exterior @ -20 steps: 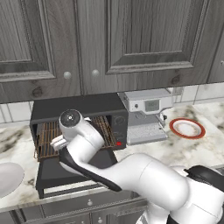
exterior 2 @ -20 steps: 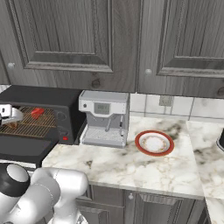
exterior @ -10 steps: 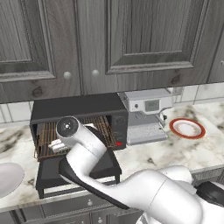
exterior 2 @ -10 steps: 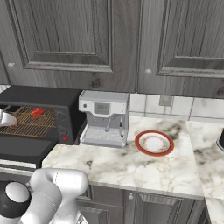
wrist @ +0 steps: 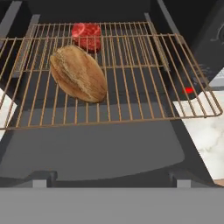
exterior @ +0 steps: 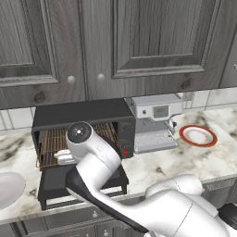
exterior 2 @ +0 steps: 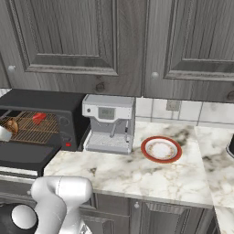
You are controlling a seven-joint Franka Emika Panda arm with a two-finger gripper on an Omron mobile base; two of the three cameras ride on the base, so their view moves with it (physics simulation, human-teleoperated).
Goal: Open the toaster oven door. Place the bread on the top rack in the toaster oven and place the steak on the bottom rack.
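Observation:
The black toaster oven (exterior: 78, 115) stands on the counter with its door (wrist: 96, 153) folded down flat. A coppery wire rack (wrist: 140, 87) is slid out over the door, and the bread (wrist: 78, 74), a brown oval loaf, lies on its left half. The steak (wrist: 86, 36), a small red chunk, sits farther back inside, seen through the wires; I cannot tell which rack bears it. My gripper (wrist: 111, 178) hovers over the door's outer edge, facing the cavity, open and holding nothing. From the right, the bread (exterior 2: 11, 125) and the steak (exterior 2: 39, 117) show inside the oven (exterior 2: 41, 100).
A silver-white coffee machine (exterior: 152, 125) stands right of the oven. A red-rimmed plate (exterior: 198, 135) lies farther right on the marble counter. A white plate (exterior: 7, 187) sits at the left edge. Dark wood cabinets hang above.
My hand has drawn back and down from the oven mouth, toward the door's outer edge. The gripper stays open. Bread and steak have not moved.

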